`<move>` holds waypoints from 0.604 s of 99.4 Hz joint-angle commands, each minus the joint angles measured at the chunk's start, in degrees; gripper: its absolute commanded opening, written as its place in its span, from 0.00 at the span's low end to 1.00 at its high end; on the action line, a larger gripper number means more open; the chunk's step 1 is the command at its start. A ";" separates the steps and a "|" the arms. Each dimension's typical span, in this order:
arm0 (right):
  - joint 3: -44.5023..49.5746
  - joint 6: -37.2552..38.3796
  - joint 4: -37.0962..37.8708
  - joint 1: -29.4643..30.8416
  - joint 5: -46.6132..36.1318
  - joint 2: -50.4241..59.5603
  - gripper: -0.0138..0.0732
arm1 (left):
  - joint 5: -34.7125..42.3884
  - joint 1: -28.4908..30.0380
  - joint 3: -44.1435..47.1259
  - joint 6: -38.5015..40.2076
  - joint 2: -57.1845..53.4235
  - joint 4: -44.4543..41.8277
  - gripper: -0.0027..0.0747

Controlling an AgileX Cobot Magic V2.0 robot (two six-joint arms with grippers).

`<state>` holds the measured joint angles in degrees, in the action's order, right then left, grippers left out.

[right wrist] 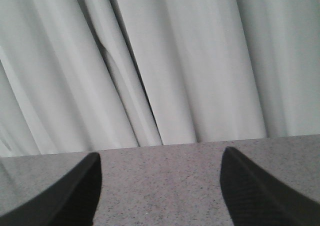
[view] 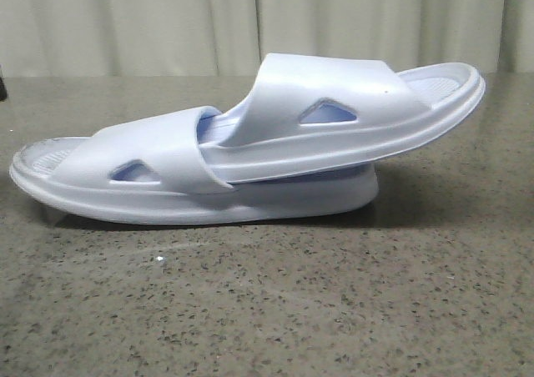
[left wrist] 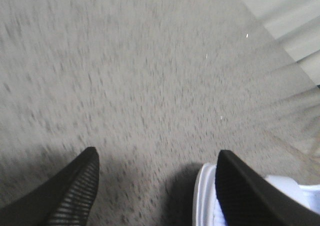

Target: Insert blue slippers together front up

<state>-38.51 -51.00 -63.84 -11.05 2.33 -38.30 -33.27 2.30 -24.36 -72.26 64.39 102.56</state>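
Surface: grey speckled stone-look tabletop (view: 267, 310), matte, fine dark and white flecks. Behind it, pale grey-white pleated curtains (view: 167, 27) run the full width; same folds fill the right wrist view.

Pair of very pale blue-white moulded foam slide sandals sits mid-table in the front view, nested. Lower slipper (view: 167, 185) lies flat, sole down, long axis roughly left-right across the camera. Upper slipper (view: 350, 110) has one end pushed under the lower one's wide strap; its long axis also runs left-right but is tilted, free end raised up and to the right, clear of the table. Triangular cut-outs show on both straps, ribbed footbed visible at the lower one's left end. Which end is toe or heel: cannot tell.

Left gripper (left wrist: 157, 186): black fingers spread wide, nothing between them. White slipper edge (left wrist: 205, 196) just beside one finger; contact unclear, frame blurred.

Right gripper (right wrist: 160, 186): fingers spread wide, empty, above bare tabletop, facing the curtains.
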 commanded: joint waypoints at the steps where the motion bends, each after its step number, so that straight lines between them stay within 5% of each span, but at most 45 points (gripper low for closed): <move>1: -0.82 -0.91 1.93 0.13 -4.75 0.31 0.66 | -2.30 2.01 -2.25 -5.47 -4.39 3.99 0.60; 24: 2.25 -1.04 9.19 0.13 -7.01 0.31 0.66 | 1.57 3.86 -3.50 -15.09 -17.84 3.51 0.60; 60: 8.21 -1.04 13.54 0.13 -9.51 6.30 0.66 | 10.91 3.86 -1.38 -14.85 -36.66 -3.01 0.60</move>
<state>-30.35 -51.10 -52.05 -11.05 -3.00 -35.02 -22.77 6.14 -25.24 -87.26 30.91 98.76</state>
